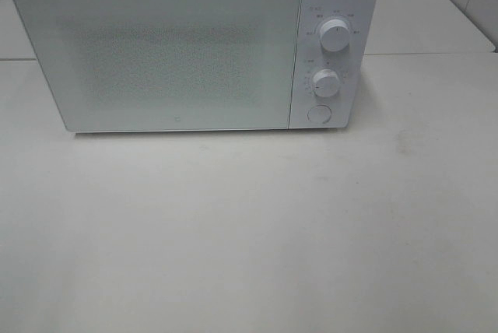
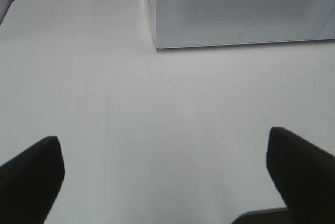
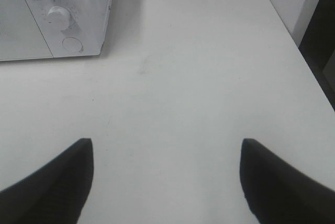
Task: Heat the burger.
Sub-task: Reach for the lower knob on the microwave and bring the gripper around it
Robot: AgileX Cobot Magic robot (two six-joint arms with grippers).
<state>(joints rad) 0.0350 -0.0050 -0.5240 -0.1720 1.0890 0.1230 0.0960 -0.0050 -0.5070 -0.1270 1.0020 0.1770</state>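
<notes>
My left pincer (image 2: 165, 153) is gaping as wide as it goes and gripping nothing, hovering above the white table (image 1: 249, 232) in front of the microwave (image 1: 194, 49). My right pincer (image 3: 166, 169) is also standing open and empty, nearer the table's right edge. The microwave is sitting toward the far edge, its door (image 1: 148, 61) shut. No view is showing me the burger, so I cannot tell where it is.

Dial markings (image 1: 315, 12) (tiny print) unreadable
</notes>
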